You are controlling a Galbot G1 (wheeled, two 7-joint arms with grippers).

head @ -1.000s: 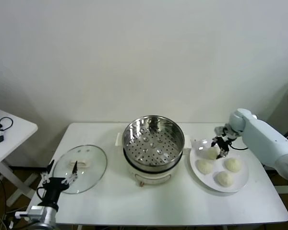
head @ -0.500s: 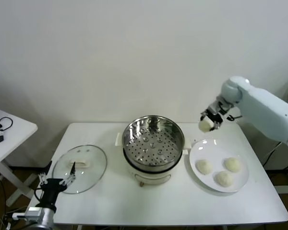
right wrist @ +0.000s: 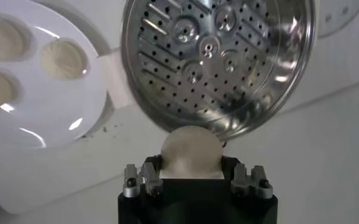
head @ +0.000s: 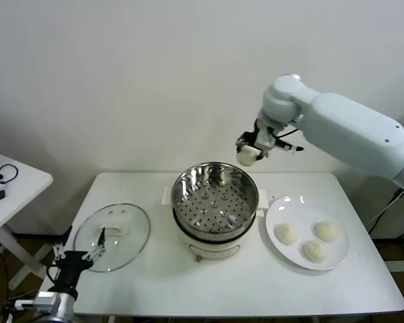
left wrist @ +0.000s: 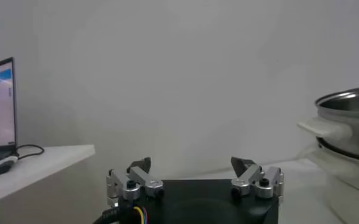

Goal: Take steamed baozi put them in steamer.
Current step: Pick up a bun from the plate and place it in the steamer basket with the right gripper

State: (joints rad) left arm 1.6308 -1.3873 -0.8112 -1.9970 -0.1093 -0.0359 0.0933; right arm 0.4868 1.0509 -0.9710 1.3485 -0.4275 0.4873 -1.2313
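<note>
My right gripper [head: 248, 152] hangs in the air above the far right rim of the steamer [head: 215, 196], shut on one cream-white baozi [head: 246, 156]. The right wrist view looks straight down: the held baozi [right wrist: 190, 152] sits between the fingers, with the steamer's perforated bottom [right wrist: 219, 58] below and beyond it, nothing inside. Three more baozi [head: 287, 234] [head: 326, 231] [head: 314, 251] lie on the white plate [head: 277, 212] right of the steamer. My left gripper [head: 81, 256] is parked low at the table's front left corner, its fingers [left wrist: 141, 172] spread open on nothing.
A round glass lid [head: 112, 236] lies flat on the white table [head: 215, 286] left of the steamer, close to the left gripper. The steamer stands on a cream-white pot base [head: 209, 247]. A side table [head: 17, 188] with cables stands further left.
The right gripper has lifted one baozi off the plate and carried it up and leftward, from over the plate to above the steamer's rim. The left arm has stayed put.
</note>
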